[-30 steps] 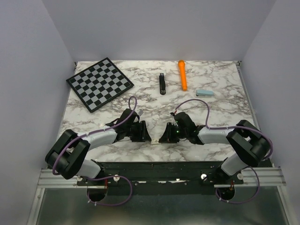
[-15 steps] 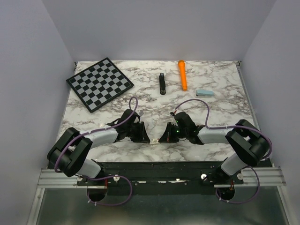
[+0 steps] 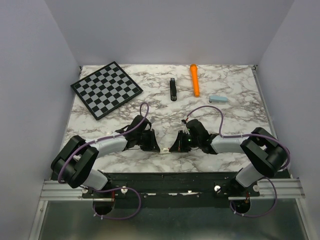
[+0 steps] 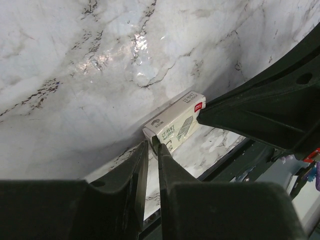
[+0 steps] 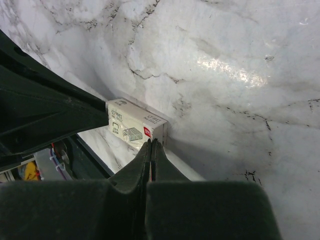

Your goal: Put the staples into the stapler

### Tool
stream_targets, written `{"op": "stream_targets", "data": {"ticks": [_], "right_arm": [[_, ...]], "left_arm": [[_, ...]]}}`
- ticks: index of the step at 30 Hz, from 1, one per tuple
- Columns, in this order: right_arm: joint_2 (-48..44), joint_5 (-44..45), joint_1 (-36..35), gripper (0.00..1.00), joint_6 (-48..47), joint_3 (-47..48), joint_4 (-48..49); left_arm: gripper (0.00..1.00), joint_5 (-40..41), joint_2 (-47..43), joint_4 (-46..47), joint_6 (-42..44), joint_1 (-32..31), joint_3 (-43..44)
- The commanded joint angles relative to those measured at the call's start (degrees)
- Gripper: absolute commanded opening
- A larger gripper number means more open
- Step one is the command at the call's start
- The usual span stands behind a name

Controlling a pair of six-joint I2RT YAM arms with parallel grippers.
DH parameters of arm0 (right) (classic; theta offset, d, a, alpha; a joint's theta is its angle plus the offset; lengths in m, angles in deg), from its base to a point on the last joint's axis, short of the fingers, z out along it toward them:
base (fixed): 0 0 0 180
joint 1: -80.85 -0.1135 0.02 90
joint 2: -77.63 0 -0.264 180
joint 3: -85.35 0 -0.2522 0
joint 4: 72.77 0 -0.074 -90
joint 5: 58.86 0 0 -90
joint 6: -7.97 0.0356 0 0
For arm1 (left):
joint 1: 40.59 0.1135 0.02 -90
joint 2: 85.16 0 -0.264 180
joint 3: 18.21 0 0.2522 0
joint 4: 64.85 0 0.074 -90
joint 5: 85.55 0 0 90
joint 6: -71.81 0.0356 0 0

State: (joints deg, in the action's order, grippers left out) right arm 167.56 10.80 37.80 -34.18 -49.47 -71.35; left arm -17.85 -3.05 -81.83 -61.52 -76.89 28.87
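The black stapler [image 3: 172, 90] lies at the back middle of the marble table, far from both arms. The silvery staples block is hidden. A small white printed box [image 3: 163, 149] lies near the front edge between the two grippers. It also shows in the left wrist view [image 4: 175, 125] and the right wrist view [image 5: 134, 125]. My left gripper [image 4: 152, 146] has its fingers almost together, with the tips pinching the box's near end edge. My right gripper [image 5: 151, 143] is shut, and its tips touch the box's other end.
An orange marker [image 3: 194, 80] lies right of the stapler. A pale blue little box [image 3: 218, 99] lies further right. A chessboard [image 3: 106, 89] fills the back left. The table's front edge and a black rail [image 3: 165, 176] run just in front of the white box.
My left gripper has closed from about half open to nearly shut on the white box. The right gripper and the box have hardly moved.
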Motion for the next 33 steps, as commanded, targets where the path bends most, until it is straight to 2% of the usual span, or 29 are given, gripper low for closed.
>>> {"op": "stream_targets", "data": {"ticks": [1, 7, 11, 15, 24, 28, 32, 33], "right_arm": [[0.68, -0.23, 0.07, 0.04, -1.54, -0.40, -0.06], [0.42, -0.84, -0.02, 0.05, -1.01, -1.01, 1.43], [0.25, -0.93, 0.07, 0.13, -0.22, -1.71, 2.57], [0.42, -1.11, -0.02, 0.14, 0.04, -1.89, 3.54], [1.56, -2.78, 0.07, 0.15, 0.48, -1.98, 6.18], [1.83, -2.95, 0.07, 0.13, 0.66, -2.06, 6.53], [1.39, -2.17, 0.07, 0.02, 1.01, -2.41, 6.44], [1.13, -1.99, 0.16, 0.01, 0.92, -2.50, 6.18]], "left_arm": [[0.18, 2.52, 0.86, -2.75, 0.44, -1.32, 2.71], [0.18, 4.37, 1.92, -5.91, 1.23, -2.55, 4.47], [0.21, 5.60, 2.09, -7.67, 1.32, -3.08, 5.09], [0.24, 6.74, 1.74, -8.64, 1.32, -3.17, 5.44], [0.23, 6.40, 2.79, -8.91, 2.02, -4.05, 6.49], [0.17, 5.78, 3.59, -8.47, 2.11, -4.40, 6.93], [0.01, 6.04, 3.15, -8.99, 2.28, -4.49, 7.28], [0.00, 6.74, 2.80, -9.34, 2.37, -4.49, 7.37]]}}
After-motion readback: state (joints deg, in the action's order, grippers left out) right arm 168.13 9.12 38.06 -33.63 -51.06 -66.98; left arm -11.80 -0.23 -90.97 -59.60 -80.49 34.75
